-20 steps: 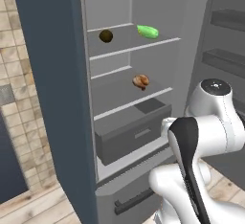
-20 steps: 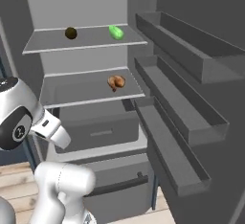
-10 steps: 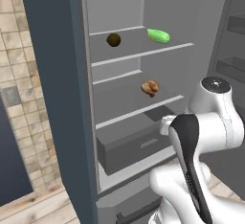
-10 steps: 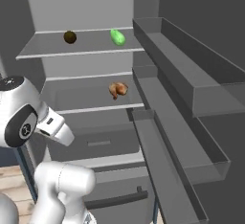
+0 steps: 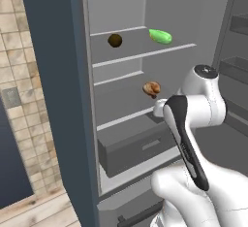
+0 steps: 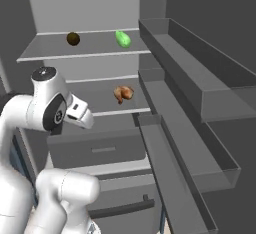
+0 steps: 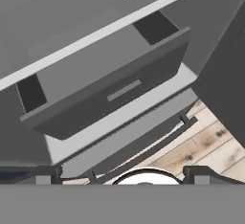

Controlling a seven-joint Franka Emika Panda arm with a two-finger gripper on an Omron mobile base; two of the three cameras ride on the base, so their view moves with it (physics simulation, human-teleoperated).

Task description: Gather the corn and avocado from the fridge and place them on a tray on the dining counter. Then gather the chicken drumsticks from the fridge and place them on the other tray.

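- Arm fills lower right of the left base view and lower left of the right base view, folded close to the base, wrist aimed into the open fridge (image 5: 53, 75).
- Gripper (image 7: 124, 175): just 2 dark tips at the bottom edge of the hand view, set wide apart there, nothing seen between them. True opening is cropped, so I cannot tell; it looks empty.
- Nearest ahead: grey drawer (image 7: 110, 94) pulled partly out, centre of the hand view; wood floor at lower right.
- Above the drawer, middle shelf (image 6: 100, 112): brown chicken drumsticks (image 6: 123, 94), centre of the right base view, top edge of the hand view. Looks like 1 clump; count unclear.
- Top shelf (image 5: 145, 55), furthest: dark round avocado (image 5: 115, 40) at upper centre of the left base view; green oblong (image 5: 160, 36) to its right, well apart. By the task that should be the corn, though it renders green.
- Door bins (image 6: 190, 78) run down the right side of the right base view.
- Step, my read: start of leg 1. Nothing picked, both top-shelf items untouched.
- Next move: raise and extend the wrist from drawer level to the middle shelf, clear the middle shelf lip, pick the drumsticks first. Avocado and corn come later.
- Risk: the round avocado may roll when pinched.
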